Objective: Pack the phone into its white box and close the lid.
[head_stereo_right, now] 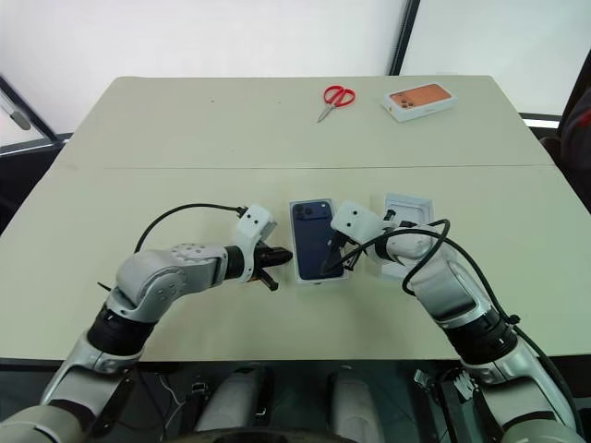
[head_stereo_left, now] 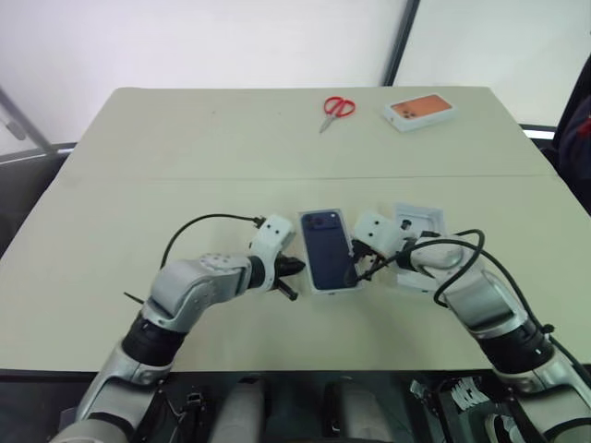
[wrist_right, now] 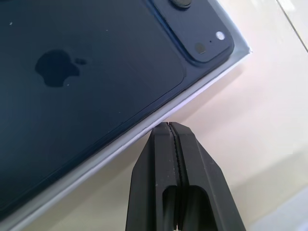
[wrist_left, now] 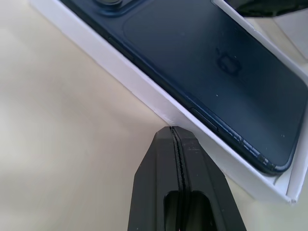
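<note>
Flanking the white box (head_stereo_left: pixel 314 288) from both sides, the two claws sit low over the desk (head_stereo_left: pixel 138 166), each with its fingers pressed together and holding nothing. Starting at the left, the left claw (head_stereo_left: pixel 294 268) points rightward at the box's left long wall, its tip just beside the wall near the closer end. In the middle, the phone (head_stereo_left: pixel 326 247) lies back-up inside the box, its camera cluster at the far end and its long axis running away from the robot. To the right, the right claw (head_stereo_left: pixel 355 270) has its tip at the box's right edge, about as near as the left one. Further right, partly behind that arm, lies the lid (head_stereo_left: pixel 420 221), inner face up, so the right arm looks better placed to fetch it. Scissors (head_stereo_left: pixel 336 109) and an orange-picture box (head_stereo_left: pixel 420 111) rest well apart at the far edge.
</note>
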`<action>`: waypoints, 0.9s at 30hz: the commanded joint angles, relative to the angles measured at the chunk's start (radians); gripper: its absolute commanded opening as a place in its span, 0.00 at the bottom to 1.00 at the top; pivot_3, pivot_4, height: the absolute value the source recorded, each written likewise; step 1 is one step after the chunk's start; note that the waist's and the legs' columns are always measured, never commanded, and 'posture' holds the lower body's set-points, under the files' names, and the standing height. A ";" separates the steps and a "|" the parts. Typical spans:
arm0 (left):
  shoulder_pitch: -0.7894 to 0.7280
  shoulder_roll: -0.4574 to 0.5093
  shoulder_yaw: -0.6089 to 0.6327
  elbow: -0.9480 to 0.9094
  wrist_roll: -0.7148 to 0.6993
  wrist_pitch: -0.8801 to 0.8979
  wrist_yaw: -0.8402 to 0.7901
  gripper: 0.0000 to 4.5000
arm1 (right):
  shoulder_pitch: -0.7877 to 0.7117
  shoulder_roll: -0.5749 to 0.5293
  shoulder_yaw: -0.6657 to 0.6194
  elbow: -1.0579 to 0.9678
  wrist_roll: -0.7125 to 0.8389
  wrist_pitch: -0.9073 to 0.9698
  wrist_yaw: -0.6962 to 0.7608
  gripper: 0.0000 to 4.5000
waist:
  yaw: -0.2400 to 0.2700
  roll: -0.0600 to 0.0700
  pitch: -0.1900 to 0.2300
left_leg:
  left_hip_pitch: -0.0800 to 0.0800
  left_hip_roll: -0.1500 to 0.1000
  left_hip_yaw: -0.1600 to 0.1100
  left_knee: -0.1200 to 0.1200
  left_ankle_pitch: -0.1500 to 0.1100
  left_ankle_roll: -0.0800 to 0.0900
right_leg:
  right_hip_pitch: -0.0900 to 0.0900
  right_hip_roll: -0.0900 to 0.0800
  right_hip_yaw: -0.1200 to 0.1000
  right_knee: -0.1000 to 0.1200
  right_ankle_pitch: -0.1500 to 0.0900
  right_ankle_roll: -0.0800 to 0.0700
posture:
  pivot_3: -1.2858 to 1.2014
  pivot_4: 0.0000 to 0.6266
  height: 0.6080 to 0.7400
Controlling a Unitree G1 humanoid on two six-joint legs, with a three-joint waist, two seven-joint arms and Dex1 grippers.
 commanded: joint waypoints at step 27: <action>-0.116 -0.210 -0.016 0.170 0.186 -0.027 -0.171 0.01 | 0.065 -0.104 -0.112 -0.061 0.019 -0.002 0.043 0.00 | -0.003 0.000 0.000 | 0.000 -0.001 0.000 0.000 0.000 0.000 | 0.000 0.000 -0.001 0.000 0.000 0.001 | 0.52 0.24 1.00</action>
